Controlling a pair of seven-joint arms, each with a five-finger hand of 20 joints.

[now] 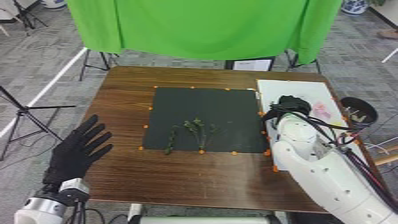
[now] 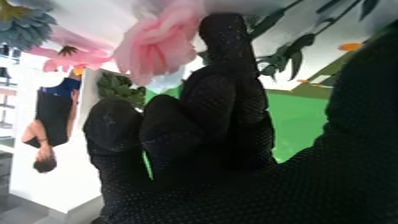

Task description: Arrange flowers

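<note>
On the right side of the brown worktop, the right hand is over a white sheet, near the sheet's edge beside the dark mat. In the wrist view, the fingers of the right hand are curled closed and close together. Near the fingertips is a ruffled pink bloom; whether they touch it, I cannot tell. Around it are a flatter pink flower with a dark centre, a blue-grey flower, a leafy green cluster and narrow dark-green leaves. In the head view, pink shows on the sheet, just beyond the right hand. Thin green stems lie fanned out on the nearer half of the mat, and a single leafy sprig lies beside them, on their left. Small orange markers dot the mat's border. A black container is at the right of the worktop, next to the sheet, and a green cloth hangs beyond the far edge. The left hand is by the worktop's left edge, its fingers straight and spread apart.
</note>
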